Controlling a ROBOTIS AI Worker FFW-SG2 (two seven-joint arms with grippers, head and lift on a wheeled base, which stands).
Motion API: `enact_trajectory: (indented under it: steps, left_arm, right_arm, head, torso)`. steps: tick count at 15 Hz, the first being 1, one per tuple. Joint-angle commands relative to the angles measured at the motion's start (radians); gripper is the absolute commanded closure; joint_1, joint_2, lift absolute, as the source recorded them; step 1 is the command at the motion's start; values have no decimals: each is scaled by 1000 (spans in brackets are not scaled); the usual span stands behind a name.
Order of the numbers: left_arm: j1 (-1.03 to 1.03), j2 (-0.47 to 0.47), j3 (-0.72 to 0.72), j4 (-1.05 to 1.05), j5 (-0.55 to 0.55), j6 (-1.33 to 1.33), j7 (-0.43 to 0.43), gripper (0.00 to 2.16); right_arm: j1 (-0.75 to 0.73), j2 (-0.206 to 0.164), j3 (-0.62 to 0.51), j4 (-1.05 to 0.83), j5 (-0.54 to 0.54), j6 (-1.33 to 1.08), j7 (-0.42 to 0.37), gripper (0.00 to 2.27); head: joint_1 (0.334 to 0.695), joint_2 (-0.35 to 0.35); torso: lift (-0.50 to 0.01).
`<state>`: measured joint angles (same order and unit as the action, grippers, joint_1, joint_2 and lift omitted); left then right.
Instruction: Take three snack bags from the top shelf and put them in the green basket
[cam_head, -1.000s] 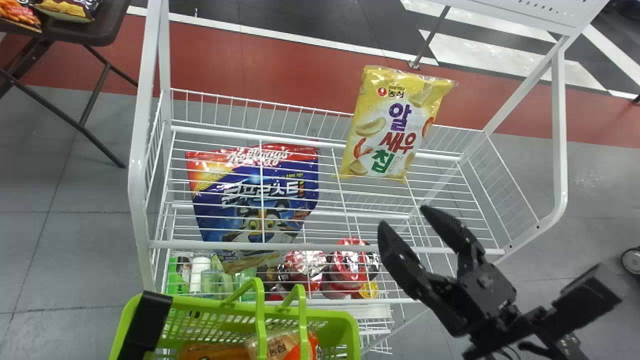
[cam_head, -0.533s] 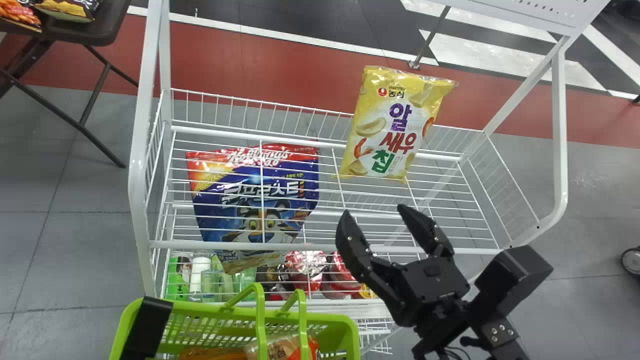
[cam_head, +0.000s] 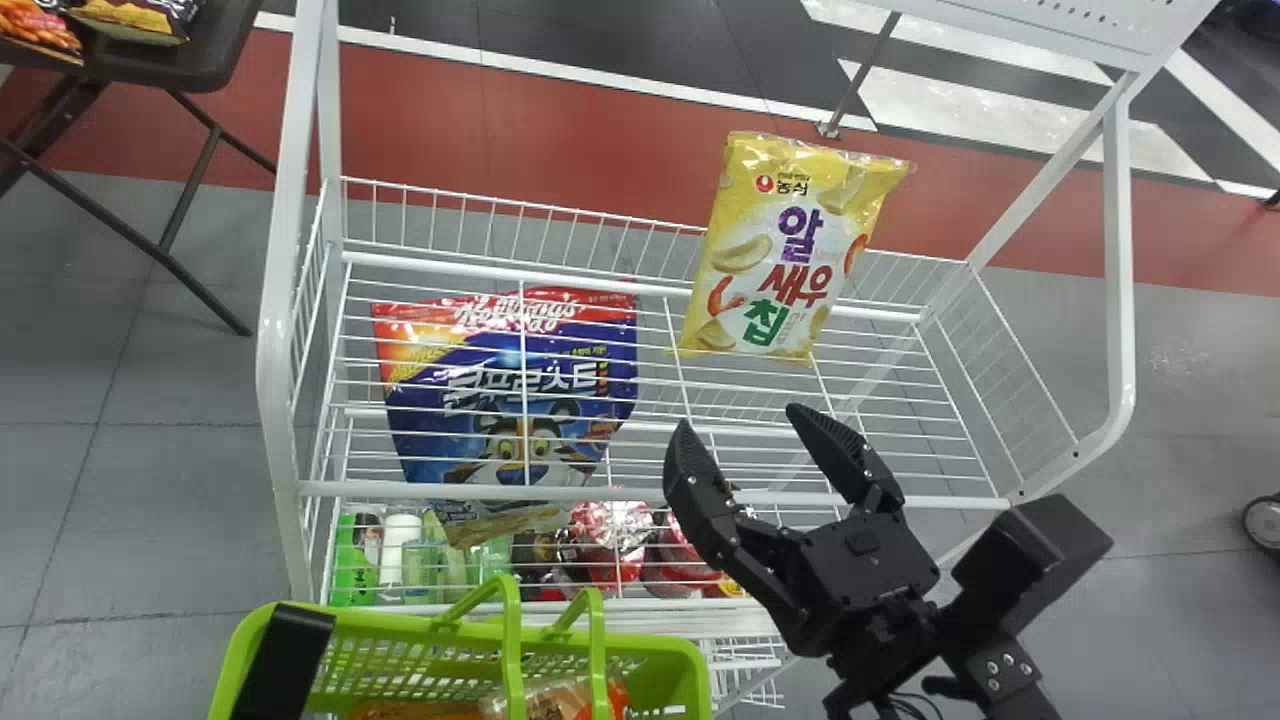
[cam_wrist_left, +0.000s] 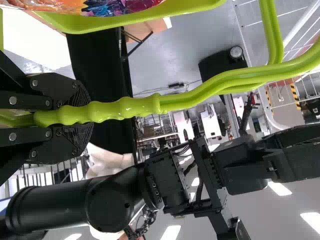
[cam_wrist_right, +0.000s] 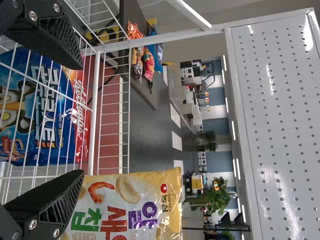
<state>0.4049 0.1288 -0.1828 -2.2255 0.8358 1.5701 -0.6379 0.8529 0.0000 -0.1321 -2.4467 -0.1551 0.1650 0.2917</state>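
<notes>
First, the yellow bag (cam_head: 790, 245): on the top shelf (cam_head: 890, 460), propped at the rear rail, right of the middle. Label: large characters in purple, red and green; above them a small red emblem beside dark print. Glossy yellow film with a pale centre, pictures of curved chips and a shrimp, crimped upper edge, whole and uncreased across the lettering.

Item, blue bag (cam_head: 510, 400): under the top shelf's wires, on the left. White script on a red band, bold white characters on blue, a cartoon tiger below.

Item, basket (cam_head: 690, 670): green, in front of the rack. Inside, orange packs (cam_head: 555, 700) — one with printing partly cut off by a handle.

Item, right gripper (cam_head: 738, 425): above the front part of the top shelf, its fingers (cam_wrist_right: 47, 200) spread wide with nothing between them; the yellow bag stands beyond, apart from them in the head view.

Item, left gripper (cam_head: 285, 660): at the basket's left end in the head view; in the left wrist view, clamped round the ribbed green handle (cam_wrist_left: 125, 107).

Sundries: bottles (cam_head: 400, 550) and red-lidded cups (cam_head: 610, 535), lower shelf.
</notes>
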Motion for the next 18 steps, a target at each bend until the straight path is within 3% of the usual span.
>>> enact_trajectory:
  steps: [1, 18]
  left_arm:
    - [0, 0, 0, 0, -1, 1, 1, 1609]
    - [0, 0, 0, 0, -1, 1, 14, 1609]
  right_arm:
    - [0, 1, 0, -5, 2, 0, 4, 70]
    - [3, 1, -3, -11, -3, -18, 18, 80]
  head:
    - [695, -350]
    - [695, -350]
  torso:
    - [-28]
    - [-28]
